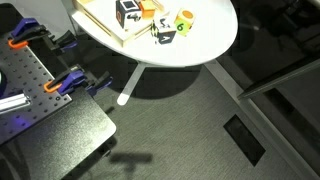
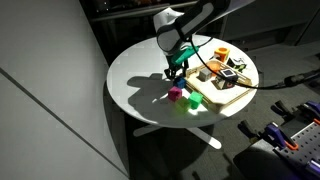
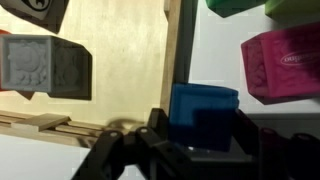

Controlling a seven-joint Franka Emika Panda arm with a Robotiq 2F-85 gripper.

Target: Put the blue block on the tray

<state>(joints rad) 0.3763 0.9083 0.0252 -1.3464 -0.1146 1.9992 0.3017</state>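
The blue block (image 3: 205,105) sits between my gripper's (image 3: 205,130) two black fingers, which are shut on it. In the wrist view it hangs over the white tabletop, just beside the raised rim of the light-wood tray (image 3: 110,70). In an exterior view my gripper (image 2: 176,72) is low over the table at the tray's (image 2: 214,97) near-left edge, and the block itself can be made out there. The tray also shows in an exterior view (image 1: 100,20).
A grey cube (image 3: 45,65) and a black cube (image 3: 35,10) lie on the tray. A magenta cube (image 3: 285,62) (image 2: 174,94) and a green cube (image 2: 194,102) lie on the round white table (image 2: 135,80) beside it. Clamps and a metal plate (image 1: 40,95) stand off the table.
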